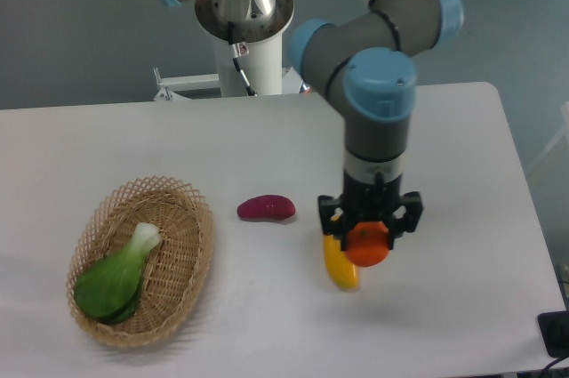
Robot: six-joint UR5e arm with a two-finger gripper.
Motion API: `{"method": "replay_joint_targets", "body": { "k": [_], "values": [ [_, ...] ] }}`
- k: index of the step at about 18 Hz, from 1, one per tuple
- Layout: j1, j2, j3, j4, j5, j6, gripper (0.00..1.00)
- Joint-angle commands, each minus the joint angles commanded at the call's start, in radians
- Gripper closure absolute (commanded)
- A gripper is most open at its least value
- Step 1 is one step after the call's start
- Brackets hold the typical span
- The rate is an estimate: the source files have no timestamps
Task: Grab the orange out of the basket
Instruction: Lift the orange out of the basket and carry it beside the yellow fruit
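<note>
Orange [367,245] sits clamped between my gripper [368,229] fingers, out of the basket [191,218] and over the right half of the table [444,147]. Fingers narrow, closed against the fruit's sides; top of the fruit is tucked up under the black gripper body so I only see its lower part. It hangs above the table, not touching it.

Just left of and partly behind the orange lies the yellow fruit [338,269]; its upper end is hidden by the gripper, only the lower end shows clearly. Orange overlaps it in view, no contact. Purple fruit [266,208] lies between basket and gripper, apart from both.

Basket is at the left, near the front edge, well apart from the gripper. Green vegetable [114,278] lies inside it, white stalk end pointing up-right, leafy end against the front-left rim.

Room: bare table to the right of the gripper out to the right edge, also behind it toward the arm base [242,13]. Front strip below the orange is open to the table's front edge. Rounded far-right corner is in view; front-right corner cut off by the frame. Dark object [554,332] at bottom right is cropped, can't make it out.
</note>
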Motion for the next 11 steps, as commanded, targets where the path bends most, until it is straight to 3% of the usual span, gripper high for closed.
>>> {"method": "replay_joint_targets", "body": {
  "k": [4,11],
  "values": [
    [0.028,-0.011,0.002,0.003,0.009,0.173,0.48],
    [0.055,-0.044,0.02,0.009,0.055,0.324,0.49]
  ]
}}
